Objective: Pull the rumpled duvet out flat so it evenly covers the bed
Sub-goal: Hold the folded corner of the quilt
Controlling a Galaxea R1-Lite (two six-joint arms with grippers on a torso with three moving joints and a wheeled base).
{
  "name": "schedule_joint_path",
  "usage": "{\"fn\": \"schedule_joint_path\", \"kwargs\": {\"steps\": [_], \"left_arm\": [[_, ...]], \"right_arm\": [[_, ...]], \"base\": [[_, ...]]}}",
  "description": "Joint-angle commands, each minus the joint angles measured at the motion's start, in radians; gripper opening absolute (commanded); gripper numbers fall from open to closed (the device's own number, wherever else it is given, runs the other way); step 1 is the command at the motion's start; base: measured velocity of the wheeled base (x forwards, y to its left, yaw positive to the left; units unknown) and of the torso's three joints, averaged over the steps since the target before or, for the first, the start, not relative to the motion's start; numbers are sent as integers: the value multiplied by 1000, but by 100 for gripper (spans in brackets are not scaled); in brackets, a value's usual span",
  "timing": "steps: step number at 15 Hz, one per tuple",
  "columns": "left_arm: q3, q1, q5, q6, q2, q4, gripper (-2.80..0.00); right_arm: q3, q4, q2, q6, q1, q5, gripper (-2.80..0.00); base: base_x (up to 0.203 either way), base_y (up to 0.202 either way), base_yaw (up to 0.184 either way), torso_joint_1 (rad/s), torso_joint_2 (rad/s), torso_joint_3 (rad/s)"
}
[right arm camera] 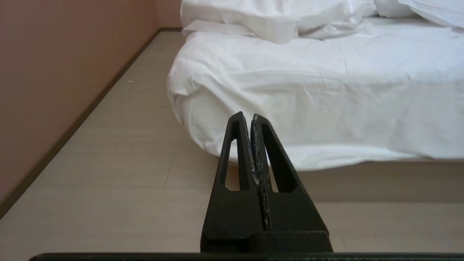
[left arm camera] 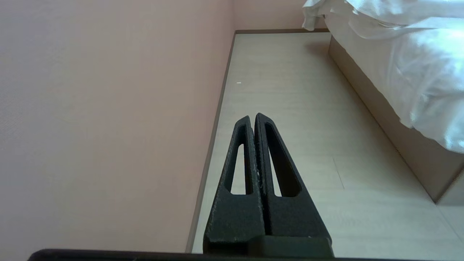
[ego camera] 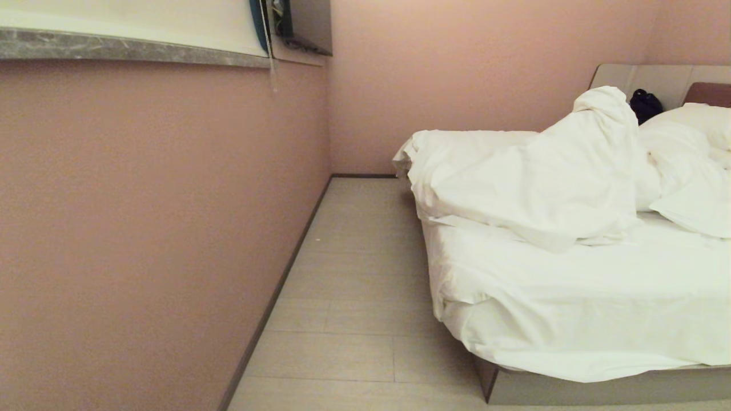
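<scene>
You are in a narrow room with dusty-pink walls (ego camera: 143, 228) and a pale plank floor (ego camera: 354, 319) that runs as a strip between the left wall and the bed (ego camera: 571, 388). Nearest to you, neither arm shows in the head view; both sit low, out over the floor. Your left end effector (left arm camera: 252, 119) has its black fingers pressed together, holding nothing, pointing along the floor strip beside the bed's side. Your right end effector (right arm camera: 245, 117) is likewise closed and empty, aimed at the bed's near corner where the white sheet (ego camera: 571, 308) hangs over the mattress edge above the low grey-beige base.

Past that corner, the near part of the mattress lies bare under the creased sheet. Further up, the duvet (ego camera: 537, 177) is bunched in a rumpled heap toward the head end; it peaks in a tall fold and its left part spills over the bed's left edge, hanging above the floor. Beside the heap, on the right, white pillows (ego camera: 694, 194) lie on the sheet. Behind the heap a small dark object (ego camera: 645, 105) sits against the pale grey headboard (ego camera: 657, 77); you cannot tell what it is. High on the left wall runs a grey stone ledge (ego camera: 131, 51).
</scene>
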Motion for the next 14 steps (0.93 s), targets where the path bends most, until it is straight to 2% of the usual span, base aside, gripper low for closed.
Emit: {"fn": "schedule_joint_path", "kwargs": {"steps": [1, 10, 14], "left_arm": [[0, 1, 1, 0, 1, 0, -280], [0, 0, 1, -2, 0, 0, -280], [0, 0, 1, -3, 0, 0, -280]], "right_arm": [[0, -1, 0, -1, 0, 0, -280], [0, 1, 0, 2, 0, 0, -280], [0, 1, 0, 2, 0, 0, -280]], "base": [[196, 0, -1, 2, 0, 5], [195, 0, -1, 3, 3, 2], [30, 0, 1, 3, 1, 0]]}}
